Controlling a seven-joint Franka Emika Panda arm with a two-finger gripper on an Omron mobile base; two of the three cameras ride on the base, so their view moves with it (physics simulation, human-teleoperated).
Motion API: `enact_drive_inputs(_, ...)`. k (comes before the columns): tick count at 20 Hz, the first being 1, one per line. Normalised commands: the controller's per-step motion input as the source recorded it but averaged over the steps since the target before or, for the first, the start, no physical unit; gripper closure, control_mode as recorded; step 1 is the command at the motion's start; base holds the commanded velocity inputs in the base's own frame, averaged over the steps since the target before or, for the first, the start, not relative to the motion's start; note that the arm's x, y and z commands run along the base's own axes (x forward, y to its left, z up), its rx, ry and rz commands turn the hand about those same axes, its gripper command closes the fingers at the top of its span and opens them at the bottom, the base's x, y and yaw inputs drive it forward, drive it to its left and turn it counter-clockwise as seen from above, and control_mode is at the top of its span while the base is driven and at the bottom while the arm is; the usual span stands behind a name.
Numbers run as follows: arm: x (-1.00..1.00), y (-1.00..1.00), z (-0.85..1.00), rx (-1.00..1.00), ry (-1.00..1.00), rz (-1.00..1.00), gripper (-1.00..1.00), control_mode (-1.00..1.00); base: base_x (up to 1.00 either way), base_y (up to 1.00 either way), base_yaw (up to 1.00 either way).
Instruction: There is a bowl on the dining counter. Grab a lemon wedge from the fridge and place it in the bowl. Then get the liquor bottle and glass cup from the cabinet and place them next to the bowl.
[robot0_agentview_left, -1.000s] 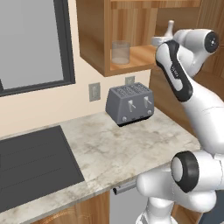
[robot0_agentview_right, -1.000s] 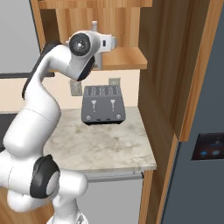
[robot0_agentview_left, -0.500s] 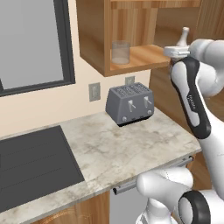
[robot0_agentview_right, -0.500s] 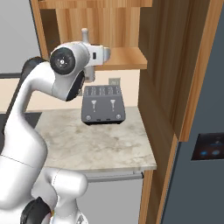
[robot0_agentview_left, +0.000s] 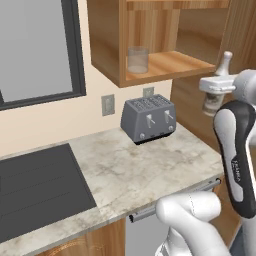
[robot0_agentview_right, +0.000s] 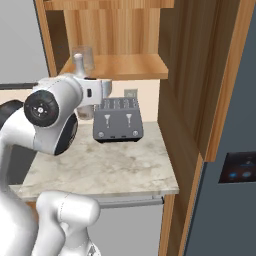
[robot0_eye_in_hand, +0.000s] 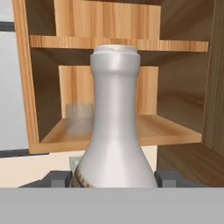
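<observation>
kitchen surface (robot0_agentview_left: 150, 165) with toaster (robot0_agentview_left: 148, 119) below the claw | claw (robot0_eye_in_hand: 113, 177) holds liquor bottle (robot0_eye_in_hand: 114, 131) upright | glass cup (robot0_agentview_left: 138, 60) on cabinet (robot0_agentview_left: 165, 62) shelf beyond claw

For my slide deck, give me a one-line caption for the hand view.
The hand grips the liquor bottle in front of the cabinet, the glass cup on its shelf.

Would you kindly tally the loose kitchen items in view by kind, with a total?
Liquor bottle: 1, held in the tool
Glass cup: 1, on the cabinet shelf
Toaster: 1, on the worktop
Total: 3
</observation>
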Motion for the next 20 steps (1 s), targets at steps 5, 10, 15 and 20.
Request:
enact_drive_inputs(5, -0.94, 0.13, -0.30, 0.00, 0.01, 0.04, 1.00, -1.00, 0.00, 0.00, 0.00)
enact_drive_inputs(10, -0.12, 0.05, -0.08, 0.00, 0.01, 0.02, 1.00, 1.00, -0.36, 0.27, 0.07)
enact_drive_inputs(15, 0.00, 0.00, 0.00, 0.00, 0.00, 0.00, 1.00, 1.00, -0.89, 0.29, 0.04)
enact_drive_inputs(20, 0.00, 0.00, 0.00, 0.00, 0.00, 0.00, 1.00, 1.00, -1.00, 0.28, -0.02)
